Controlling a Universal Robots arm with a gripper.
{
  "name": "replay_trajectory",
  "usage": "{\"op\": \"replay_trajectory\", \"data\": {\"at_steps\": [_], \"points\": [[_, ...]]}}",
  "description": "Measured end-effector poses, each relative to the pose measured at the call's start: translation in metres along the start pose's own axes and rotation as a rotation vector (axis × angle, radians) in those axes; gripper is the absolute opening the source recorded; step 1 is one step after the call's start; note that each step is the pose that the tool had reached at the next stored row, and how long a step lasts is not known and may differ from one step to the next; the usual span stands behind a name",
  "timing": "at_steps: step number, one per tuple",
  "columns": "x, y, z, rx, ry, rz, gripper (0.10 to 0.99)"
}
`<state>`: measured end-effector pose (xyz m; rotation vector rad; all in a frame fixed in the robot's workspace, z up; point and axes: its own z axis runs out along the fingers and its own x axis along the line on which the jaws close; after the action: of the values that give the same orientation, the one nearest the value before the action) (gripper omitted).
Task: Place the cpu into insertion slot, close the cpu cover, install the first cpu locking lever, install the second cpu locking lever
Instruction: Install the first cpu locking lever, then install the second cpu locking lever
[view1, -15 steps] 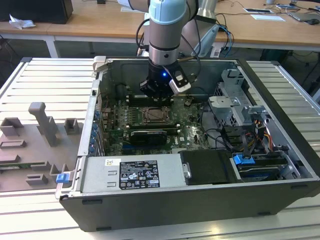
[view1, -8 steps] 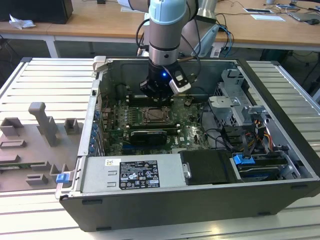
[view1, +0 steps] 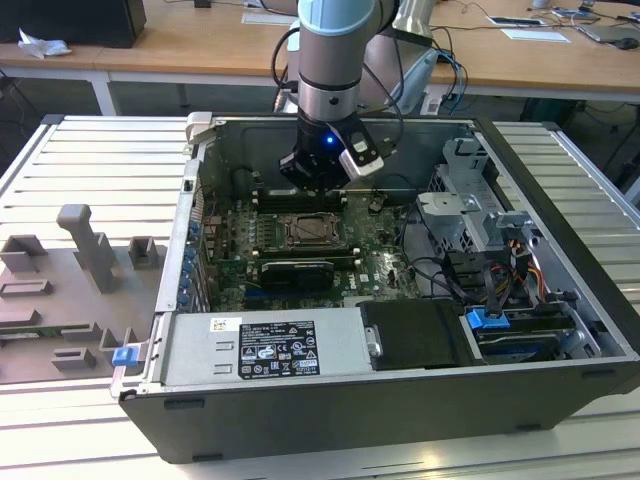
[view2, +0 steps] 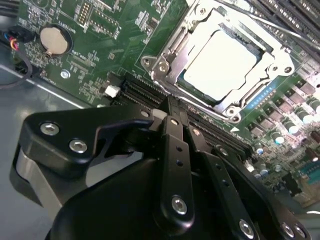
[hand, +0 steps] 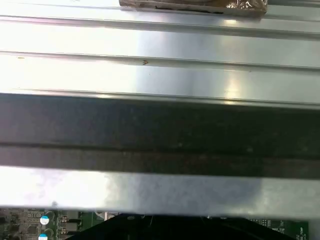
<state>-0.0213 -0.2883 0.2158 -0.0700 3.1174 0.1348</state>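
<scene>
The cpu is seated in the slot, the cover closed over it. The gripper is held just beside, jaws narrowed, empty. The cover is judged thin, stiff metal, best pressed at its rim.

A pale silvery top is shown on the cpu, framed by the silvery cpu cover. The motherboard is coloured green; the gripper black.

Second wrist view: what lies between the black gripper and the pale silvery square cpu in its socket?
In the second wrist view, long black memory slots on the green motherboard run between the gripper and the cpu.
</scene>
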Motion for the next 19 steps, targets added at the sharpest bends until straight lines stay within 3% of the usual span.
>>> {"op": "replay_trajectory", "data": {"at_steps": [19], "points": [[0.0003, -0.0065, -0.0005, 0.000, -0.0001, 0.000, 0.106]]}}
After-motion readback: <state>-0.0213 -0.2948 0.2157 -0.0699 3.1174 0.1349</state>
